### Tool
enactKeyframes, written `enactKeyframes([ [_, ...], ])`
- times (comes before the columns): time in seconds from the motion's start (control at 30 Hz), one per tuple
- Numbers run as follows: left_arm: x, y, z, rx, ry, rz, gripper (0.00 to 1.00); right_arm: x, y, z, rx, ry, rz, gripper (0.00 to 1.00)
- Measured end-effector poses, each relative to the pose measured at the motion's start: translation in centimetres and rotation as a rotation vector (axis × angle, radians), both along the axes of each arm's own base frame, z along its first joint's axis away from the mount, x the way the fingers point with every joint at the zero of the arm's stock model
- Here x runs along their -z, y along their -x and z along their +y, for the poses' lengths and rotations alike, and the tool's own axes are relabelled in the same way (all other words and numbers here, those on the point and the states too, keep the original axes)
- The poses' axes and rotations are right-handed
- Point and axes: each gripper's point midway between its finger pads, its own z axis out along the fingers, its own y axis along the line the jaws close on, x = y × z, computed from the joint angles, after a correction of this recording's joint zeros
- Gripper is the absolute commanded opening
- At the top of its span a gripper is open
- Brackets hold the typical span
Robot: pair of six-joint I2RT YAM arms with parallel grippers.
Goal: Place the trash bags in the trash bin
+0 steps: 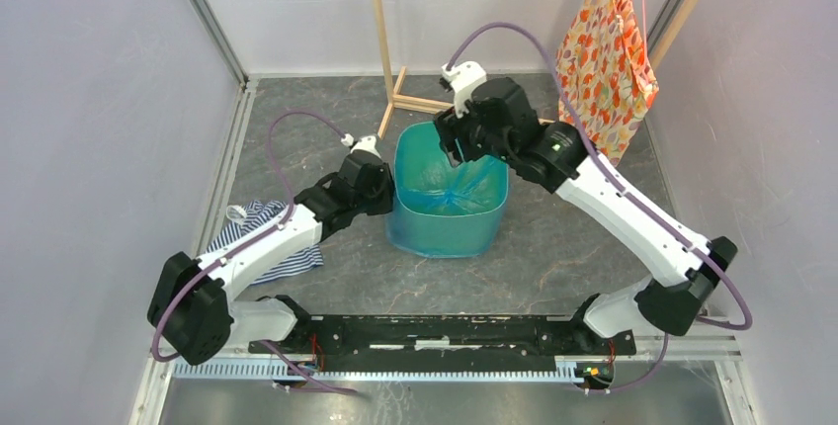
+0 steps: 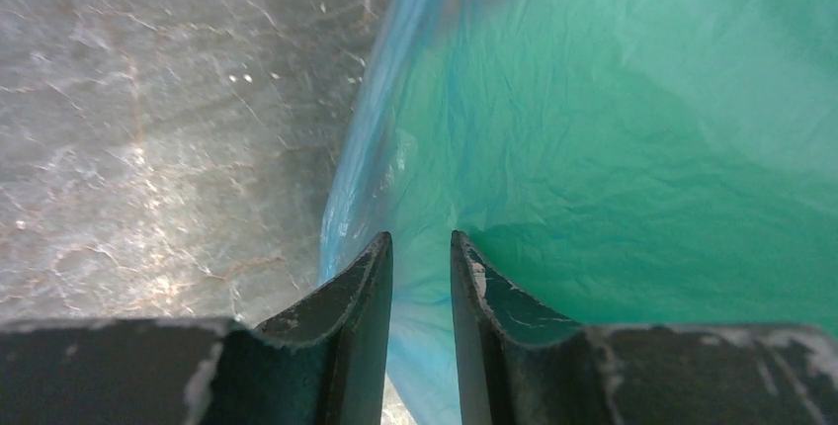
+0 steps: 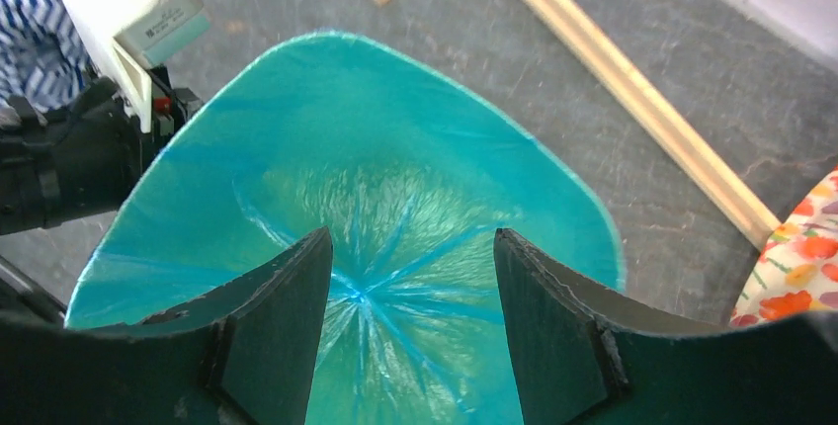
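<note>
One thin blue bag (image 1: 450,193) sits inside the green bin (image 1: 440,239) as a liner. Its gathered bottom seam lies at the bin's floor and its top edge is folded over the rim. The bin stands upright near the middle of the table (image 1: 553,247).

My left gripper (image 2: 422,247) is at the bin's left side, its jaws narrowly apart outside the bag-covered wall. I cannot tell whether they press on the plastic. My right gripper (image 3: 410,247) is over the far side of the bin's opening, jaws spread wide with nothing between them.

A striped cloth (image 1: 259,237) lies under my left arm. A wooden stand (image 1: 390,59) is behind the bin, and an orange floral fabric (image 1: 605,59) hangs at the far right.
</note>
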Motion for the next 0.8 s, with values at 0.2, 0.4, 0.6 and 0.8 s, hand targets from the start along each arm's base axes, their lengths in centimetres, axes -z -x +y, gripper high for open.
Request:
enactKeyframes([
  [0.2, 1.4, 1.5, -0.9, 0.022, -0.005, 0.024, 0.37, 5.4, 1.5, 1.0, -0.047, 0.145, 0.099, 0.73],
  [0.4, 0.8, 1.2, 0.8, -0.052, -0.036, -0.006, 0.38, 10.1, 2.1, 0.4, -0.049, 0.232, 0.188, 0.74],
  [0.6, 0.7, 0.6, 2.9, -0.119, -0.056, -0.02, 0.37, 13.5, 2.3, 0.6, -0.052, 0.274, 0.25, 0.78],
  [0.8, 1.9, 0.9, 3.6, -0.13, -0.073, 0.005, 0.35, 17.4, 2.9, 0.1, -0.042, 0.312, 0.309, 0.78],
])
